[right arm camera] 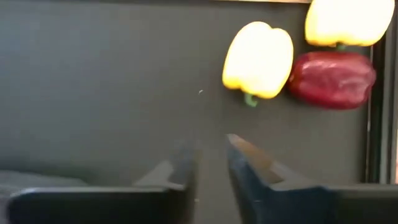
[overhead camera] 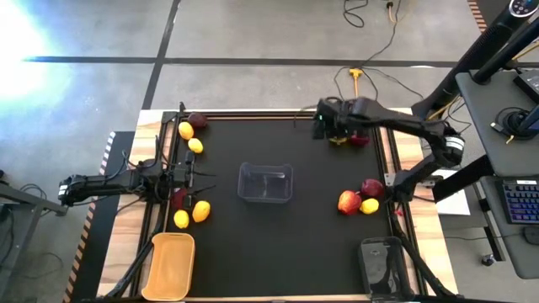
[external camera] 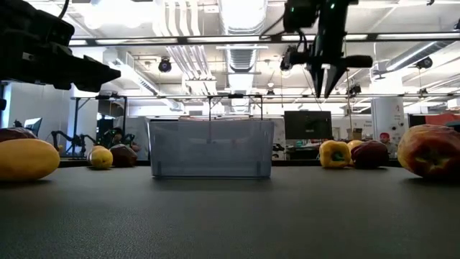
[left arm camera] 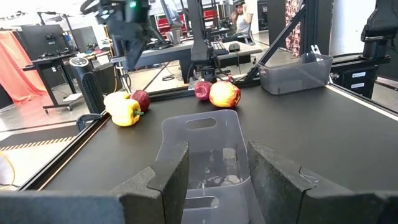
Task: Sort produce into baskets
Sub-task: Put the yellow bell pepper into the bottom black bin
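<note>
The clear basket (overhead camera: 264, 183) stands mid-table, the yellow-orange basket (overhead camera: 171, 265) at the near left, and the dark basket (overhead camera: 383, 268) at the near right. Produce rests on the mat in groups: lemons and a dark-red fruit at the far left (overhead camera: 190, 133), more at the left (overhead camera: 192, 210), a red-yellow fruit (overhead camera: 349, 202) with others at the right, and a yellow pepper (right arm camera: 258, 59) beside a dark-red one (right arm camera: 333, 79) at the far right. My right gripper (right arm camera: 211, 155) hangs above the mat just short of these peppers, pointing steeply down, narrowly open and empty. My left gripper (left arm camera: 217, 174) rests level at the left edge, open and empty.
A raised rail (overhead camera: 278, 114) frames the mat's far edge, close behind the peppers. The right arm (overhead camera: 404, 126) reaches across the far right corner. Bare mat lies between the clear basket and the produce groups on either side.
</note>
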### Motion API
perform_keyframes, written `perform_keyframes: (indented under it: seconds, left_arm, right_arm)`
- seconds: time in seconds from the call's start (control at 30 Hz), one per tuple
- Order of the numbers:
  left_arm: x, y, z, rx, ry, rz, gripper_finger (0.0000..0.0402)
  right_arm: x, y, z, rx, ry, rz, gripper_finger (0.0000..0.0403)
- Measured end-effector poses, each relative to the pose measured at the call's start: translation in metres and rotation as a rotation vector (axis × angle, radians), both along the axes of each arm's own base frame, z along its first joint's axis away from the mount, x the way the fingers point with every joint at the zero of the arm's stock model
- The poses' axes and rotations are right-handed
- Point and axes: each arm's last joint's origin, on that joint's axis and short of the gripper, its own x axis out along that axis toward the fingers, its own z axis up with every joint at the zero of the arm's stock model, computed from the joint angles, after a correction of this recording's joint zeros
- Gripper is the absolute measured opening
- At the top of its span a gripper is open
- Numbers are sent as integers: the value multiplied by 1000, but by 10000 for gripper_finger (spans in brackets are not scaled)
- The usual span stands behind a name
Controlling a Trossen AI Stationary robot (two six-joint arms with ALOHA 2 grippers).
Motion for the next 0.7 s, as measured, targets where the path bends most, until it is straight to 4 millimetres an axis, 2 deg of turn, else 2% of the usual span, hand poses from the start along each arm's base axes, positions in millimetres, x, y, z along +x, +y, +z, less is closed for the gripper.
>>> perform_keyframes:
  seconds: [0.3, 0.4, 0.5, 0.7]
  left_arm:
    - [0, 0, 0, 0, 0, 0, 146]
    - [0, 0, 0, 0, 0, 0, 146]
    - [0, 0, 0, 0, 0, 0, 146]
    - [0, 0, 0, 0, 0, 0, 146]
  right_arm:
    - [-15, -78, -21, 118, 43, -69, 312]
    - [-19, -96, -32, 188, 27, -77, 367]
    - [-20, -106, -45, 237, 44, -82, 395]
    - [-23, -122, -69, 308, 79, -109, 397]
